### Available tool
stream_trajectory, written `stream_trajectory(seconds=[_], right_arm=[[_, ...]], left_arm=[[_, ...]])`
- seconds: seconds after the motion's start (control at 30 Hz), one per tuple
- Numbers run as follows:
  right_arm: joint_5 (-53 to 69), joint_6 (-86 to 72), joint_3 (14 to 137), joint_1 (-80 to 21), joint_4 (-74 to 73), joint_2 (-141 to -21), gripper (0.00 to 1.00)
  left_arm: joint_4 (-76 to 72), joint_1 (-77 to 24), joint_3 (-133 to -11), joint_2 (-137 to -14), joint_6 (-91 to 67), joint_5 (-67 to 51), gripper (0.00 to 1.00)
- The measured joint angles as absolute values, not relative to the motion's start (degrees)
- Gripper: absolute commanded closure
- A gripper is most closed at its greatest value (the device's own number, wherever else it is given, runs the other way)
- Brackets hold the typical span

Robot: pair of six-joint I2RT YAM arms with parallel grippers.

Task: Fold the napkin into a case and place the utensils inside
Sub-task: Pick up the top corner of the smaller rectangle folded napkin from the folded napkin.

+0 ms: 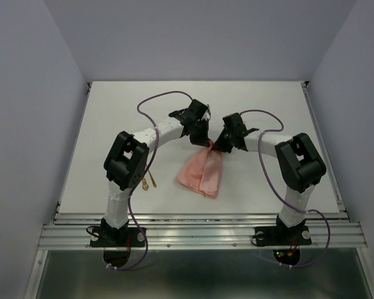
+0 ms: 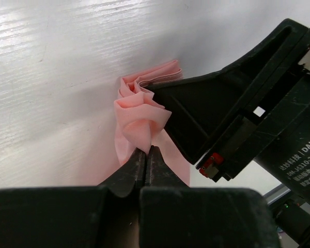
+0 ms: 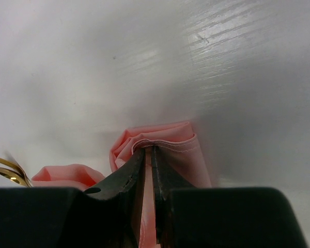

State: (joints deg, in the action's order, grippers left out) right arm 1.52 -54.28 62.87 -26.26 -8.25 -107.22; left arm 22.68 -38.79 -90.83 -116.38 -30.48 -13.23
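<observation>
The salmon-pink napkin (image 1: 202,171) hangs bunched from both grippers at the table's middle, its lower part trailing on the table toward the near edge. My left gripper (image 1: 201,136) is shut on a gathered edge of the napkin (image 2: 139,121). My right gripper (image 1: 219,144) is shut on a stitched edge of the napkin (image 3: 165,142), right beside the left one. The right gripper's body (image 2: 237,113) fills the right of the left wrist view. The gold utensils (image 1: 148,182) lie on the table by the left arm; their tips show in the right wrist view (image 3: 8,170).
The white table (image 1: 112,112) has raised side rails and a metal rail along its near edge (image 1: 199,227). Purple cables (image 1: 156,99) loop over both arms.
</observation>
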Motion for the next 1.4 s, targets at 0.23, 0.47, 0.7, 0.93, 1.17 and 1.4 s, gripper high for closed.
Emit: stream_trajectory(seconds=[0.23, 0.47, 0.7, 0.93, 1.17, 1.4], right_arm=[[1.50, -55.07, 62.78, -26.26, -8.10, -107.22, 0.84], [1.52, -55.88, 62.78, -26.24, -8.14, -107.24, 0.84], [1.52, -56.69, 62.78, -26.22, -8.21, -107.24, 0.84], [1.52, -57.01, 62.78, -26.22, -8.32, -107.24, 0.84], [2.00, -56.82, 61.34, -26.22, -6.98, -106.32, 0.81], [1.98, -52.49, 53.30, -26.30, -8.25, -96.95, 0.77]], left_arm=[[22.98, -38.96, -91.68, -115.74, -30.70, -14.06, 1.00], [22.41, -38.92, -91.90, -115.81, -33.12, -17.87, 1.00], [21.89, -38.52, -91.90, -118.83, -35.38, -19.29, 1.00], [19.31, -38.52, -91.90, -124.38, -37.43, -19.99, 1.00], [19.81, -38.52, -93.38, -126.02, -38.46, -20.95, 1.00], [19.05, -38.70, -93.49, -126.39, -39.20, -21.65, 1.00]])
